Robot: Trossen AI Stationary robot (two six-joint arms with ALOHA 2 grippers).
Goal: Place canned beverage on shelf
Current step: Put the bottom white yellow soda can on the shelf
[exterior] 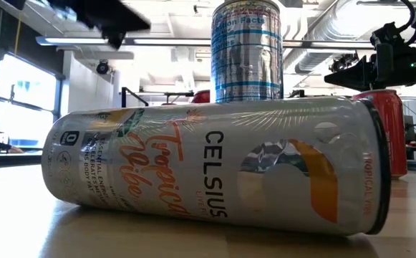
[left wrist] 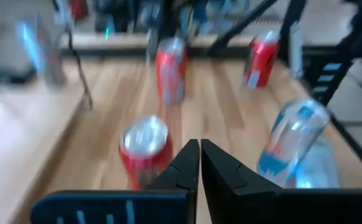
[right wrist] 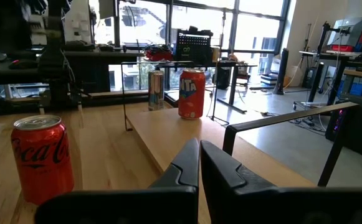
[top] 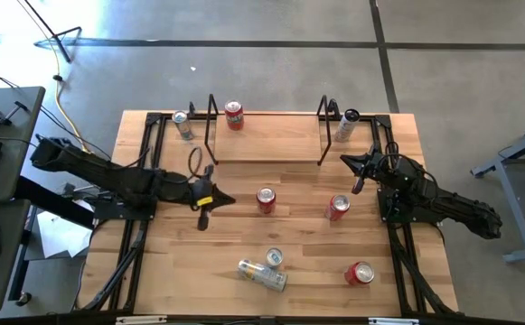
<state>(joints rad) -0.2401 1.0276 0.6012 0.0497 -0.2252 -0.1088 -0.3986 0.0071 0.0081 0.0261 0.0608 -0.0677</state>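
- Your left gripper point(top: 215, 199) hangs mid-tabletop, jaws together on nothing; the red can point(top: 266, 199) stands just beyond.
- Your right gripper point(top: 356, 165), jaws together, waits beside the shelf point(top: 267, 143) at the far edge.
- Advancing closed would likely knock that can over.

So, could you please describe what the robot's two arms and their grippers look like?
Both arms are dark, nearly black, jointed links. The left gripper carries a small yellow marking near its wrist and a looping black cable. The right gripper is plain black with tapered, pointed jaws.
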